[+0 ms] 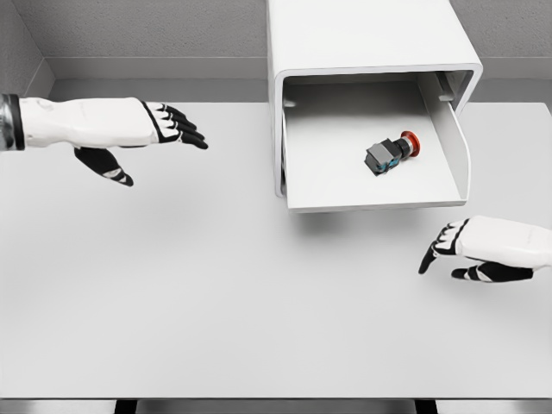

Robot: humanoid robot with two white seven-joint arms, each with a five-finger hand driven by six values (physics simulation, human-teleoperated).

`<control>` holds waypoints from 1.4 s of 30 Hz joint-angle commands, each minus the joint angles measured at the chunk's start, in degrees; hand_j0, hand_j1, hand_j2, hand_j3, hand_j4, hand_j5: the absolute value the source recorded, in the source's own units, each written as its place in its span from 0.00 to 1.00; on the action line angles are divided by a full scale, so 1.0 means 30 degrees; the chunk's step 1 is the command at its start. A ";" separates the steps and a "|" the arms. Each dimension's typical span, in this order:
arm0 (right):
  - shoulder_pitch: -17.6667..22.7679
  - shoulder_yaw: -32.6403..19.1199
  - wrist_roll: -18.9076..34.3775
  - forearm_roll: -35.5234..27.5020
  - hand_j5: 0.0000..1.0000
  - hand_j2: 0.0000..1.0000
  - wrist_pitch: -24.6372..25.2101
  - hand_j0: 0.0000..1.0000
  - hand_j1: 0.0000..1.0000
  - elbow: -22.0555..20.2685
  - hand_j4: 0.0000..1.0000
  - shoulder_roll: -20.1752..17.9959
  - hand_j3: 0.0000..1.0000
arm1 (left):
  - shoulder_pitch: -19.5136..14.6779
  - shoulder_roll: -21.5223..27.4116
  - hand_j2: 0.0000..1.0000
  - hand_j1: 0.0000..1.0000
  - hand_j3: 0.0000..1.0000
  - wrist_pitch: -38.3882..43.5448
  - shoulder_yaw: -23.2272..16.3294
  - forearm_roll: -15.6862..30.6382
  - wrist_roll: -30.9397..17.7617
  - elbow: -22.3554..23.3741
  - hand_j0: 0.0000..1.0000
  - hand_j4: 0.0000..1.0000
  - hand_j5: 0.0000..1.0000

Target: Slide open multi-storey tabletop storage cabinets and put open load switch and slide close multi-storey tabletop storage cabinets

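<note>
Head view: switch (392,154) lies in pulled-out drawer (362,200) of cabinet (362,43), 1 o'clock from centre. Looks small, rigid, light; may slide when drawer gets shoved. Push drawer front edge. Left hand (142,129) at 10, right hand (483,250) at 4: fingers relaxed, empty. Table (172,293) smooth, grey walls behind.

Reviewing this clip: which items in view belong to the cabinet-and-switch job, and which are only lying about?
Job items:
- storage cabinet, its drawer slid out
- load switch, lying in the drawer
- left hand and right hand, both open, holding nothing

Lying about:
- nothing loose; only the table
</note>
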 commanded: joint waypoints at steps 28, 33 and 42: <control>-0.0059 -0.0018 0.0014 0.1577 0.66 0.66 -0.0005 0.66 0.66 0.0093 0.66 0.0238 0.66 | -0.0117 -0.0122 1.00 1.00 1.00 0.0046 0.0034 -0.0024 0.0004 0.0129 1.00 1.00 1.00; -0.0088 -0.1922 0.0014 0.0292 0.65 0.65 -0.0005 0.65 0.65 -0.0025 0.65 0.0296 0.65 | -0.0088 -0.0122 1.00 1.00 1.00 0.0046 0.0034 -0.0024 0.0004 0.0158 1.00 1.00 1.00; -0.1113 -0.1660 0.0014 -0.1382 0.67 0.67 -0.0005 0.67 0.67 -0.0054 0.67 0.0179 0.67 | -0.0381 -0.0092 1.00 1.00 1.00 0.0046 0.0181 0.0034 -0.0025 0.0012 1.00 1.00 1.00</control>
